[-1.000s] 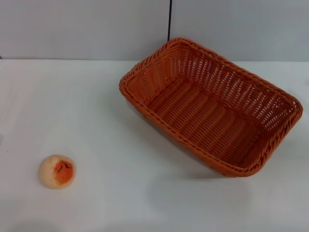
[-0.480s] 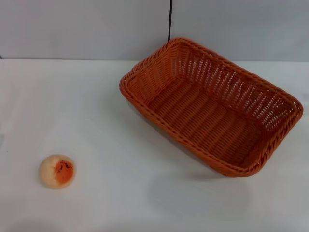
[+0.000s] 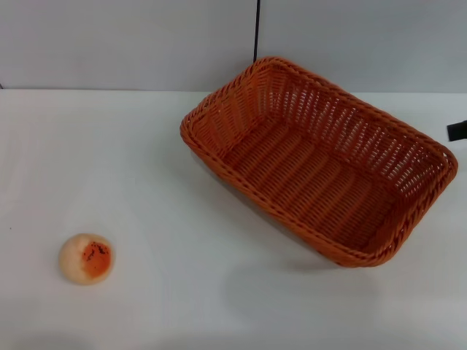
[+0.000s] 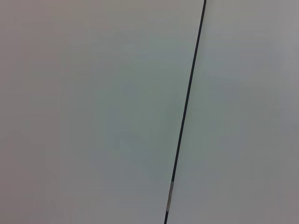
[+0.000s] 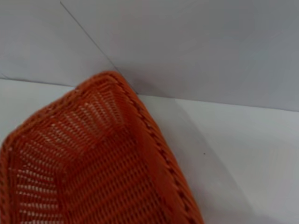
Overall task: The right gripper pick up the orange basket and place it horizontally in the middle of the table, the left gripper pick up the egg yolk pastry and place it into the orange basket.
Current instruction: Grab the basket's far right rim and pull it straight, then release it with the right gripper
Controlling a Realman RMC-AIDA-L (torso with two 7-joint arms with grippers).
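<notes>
My right hand point(image 3: 457, 130) just shows at the table's point(image 3: 146, 146) right edge, grip unreadable; the skewed orange basket point(image 3: 319, 162) could slide if I catch its rim badly.

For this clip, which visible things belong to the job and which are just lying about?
Job:
- large rectangular orange woven basket, lying diagonally
- small round cream pastry with an orange patch, outside the basket
- plain white table
- black right gripper, barely at the right edge

Lying about:
- nothing; only the grey wall with a dark seam
</notes>
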